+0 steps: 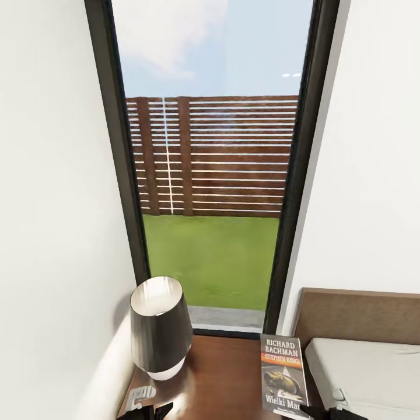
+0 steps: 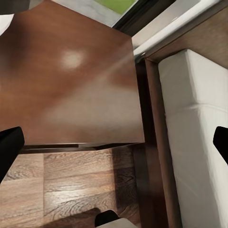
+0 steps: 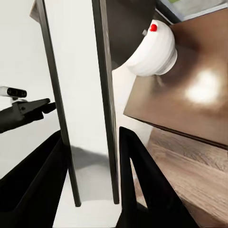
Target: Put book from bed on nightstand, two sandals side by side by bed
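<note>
right claw (image 3: 90, 175): clamped on the book (image 1: 283, 376), held upright over the nightstand's right edge, beside the bed.
left claw (image 2: 114, 142): fingers wide apart, gripping nothing, above the nightstand's front edge and the floor (image 2: 61, 185).
nightstand (image 1: 224, 379): glossy brown tabletop, lamp (image 1: 160, 326) at its left.
bed (image 1: 373, 373): pale mattress, brown headboard, right of nightstand.
window (image 1: 213, 169): behind, fence and grass outside.

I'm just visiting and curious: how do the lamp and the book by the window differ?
The lamp is a rounded body, dark grey shade over a white base; the book is thin, flat and printed with lettering. The lamp stands free on the nightstand; the book is upright, clamped in the right end effector. Both are over the nightstand.
</note>
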